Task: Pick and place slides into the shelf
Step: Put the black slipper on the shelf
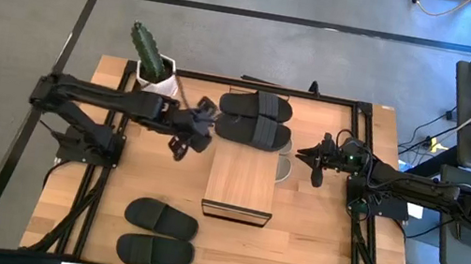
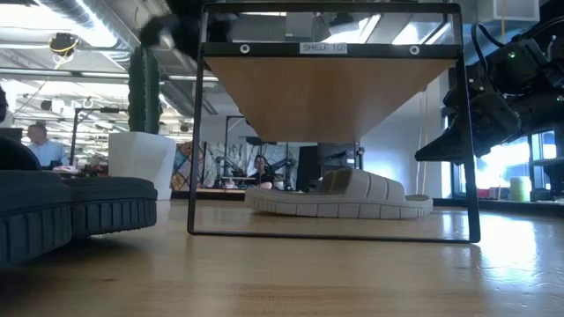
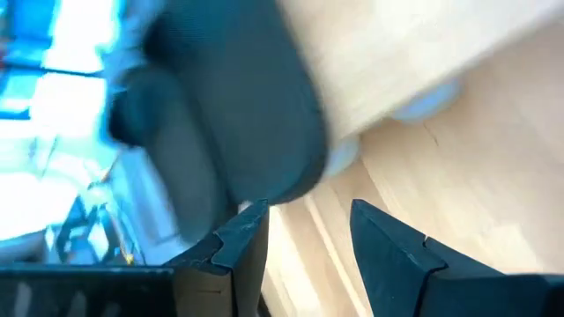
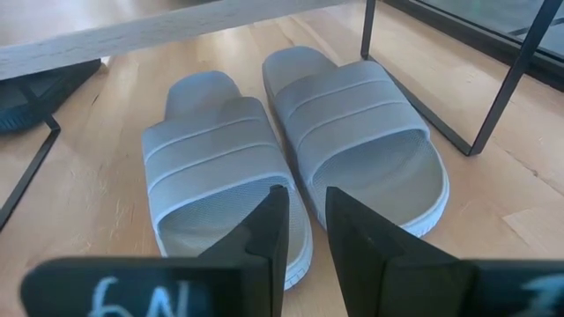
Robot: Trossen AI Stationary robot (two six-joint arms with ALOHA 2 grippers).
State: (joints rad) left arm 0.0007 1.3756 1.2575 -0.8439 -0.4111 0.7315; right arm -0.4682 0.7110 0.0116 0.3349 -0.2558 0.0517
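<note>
**Operator:** Grey floor with dark seams runs all round the desk (image 1: pixel 312 244), and from table height I see an open workshop behind it, with people far off. I've got the shelf (image 1: pixel 240 185) near the middle of the desk, the near part of its plank top bare.

**Second:** Where are the slides?

**Operator:** Two black slides (image 1: pixel 258 106) lie side by side on top of the shelf, at its far end. Another black pair (image 1: pixel 161 218) sits toward the near left corner, one (image 1: pixel 154 252) closer to the near edge. The two pale slides (image 4: pixel 225 158) are side by side on the desk under the shelf's right side, one (image 4: pixel 352 123) beside a frame leg; from above only a sliver of them peeks out.

**Second:** And your arms?

**Operator:** My left gripper (image 1: pixel 201 127) is just left of the nearer far-side black slide. Its fingers (image 3: pixel 388 251) stand apart with nothing between them, the slide's dark edge right in front. My right gripper (image 1: pixel 317 159) hangs near the shelf's right side, pointed at the pale pair, fingers (image 4: pixel 269 233) a narrow gap apart and clamped on nothing.

**Second:** Anything else on the desk?

**Operator:** A cactus in a white pot (image 1: pixel 153 67) near the far left corner.
</note>
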